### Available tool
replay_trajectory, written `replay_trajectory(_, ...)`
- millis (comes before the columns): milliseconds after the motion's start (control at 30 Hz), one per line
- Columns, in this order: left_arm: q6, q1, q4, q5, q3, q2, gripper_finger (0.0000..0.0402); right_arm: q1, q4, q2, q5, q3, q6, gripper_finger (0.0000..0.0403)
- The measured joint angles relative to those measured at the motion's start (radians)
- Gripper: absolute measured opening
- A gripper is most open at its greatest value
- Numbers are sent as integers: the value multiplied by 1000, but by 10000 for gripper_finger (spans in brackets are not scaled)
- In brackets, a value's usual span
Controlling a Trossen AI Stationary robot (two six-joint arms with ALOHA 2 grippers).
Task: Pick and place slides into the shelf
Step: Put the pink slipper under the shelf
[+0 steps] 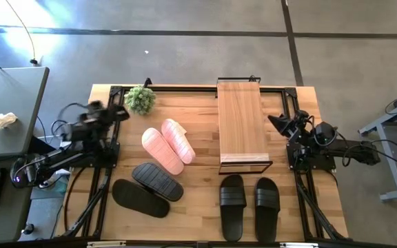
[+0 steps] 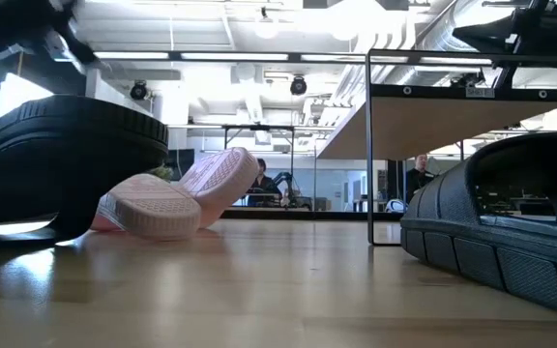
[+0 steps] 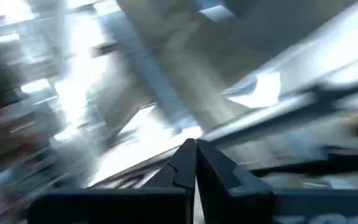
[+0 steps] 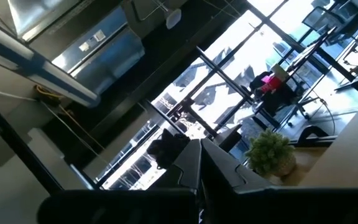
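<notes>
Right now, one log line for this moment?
left gripper: shut, raised at left edge | right gripper: shut, right edge | slides: six on table | shelf: empty
</notes>
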Motion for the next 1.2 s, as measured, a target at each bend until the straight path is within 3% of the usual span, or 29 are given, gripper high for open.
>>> replay_trajectory(133,89,0,103,88,120,0,1,0,1,0,-16,0,5,0)
replay_trajectory(333,266,0,-98,224,420,118,1,0,1,0,-17,0,5,0)
replay_trajectory(533,333,0,-311,400,699,417,1,0,1,0,-17,0,5,0)
replay_trajectory(667,265,-10,-320,542,857,656,1,0,0,0,-17,0,5,0)
replay_trajectory(767,245,-89,-319,599,978,810,1,0,0,0,-17,0,8,0)
replay_trajectory(900,266,-276,-339,636,1146,999,0,0,3,0,-17,0,8,0)
replay_trajectory(1000,343,-405,-497,636,1281,1101,0,0,5,0,-17,0,8,0)
replay_trajectory(1067,450,-480,-729,578,1375,1150,0,0,6,0,-18,0,8,0)
replay_trajectory(1133,571,-543,-1048,422,1471,1192,0,0,5,0,-22,0,8,0)
replay_trajectory(1200,639,-598,-1376,181,1567,1232,0,0,6,0,-23,0,8,0)
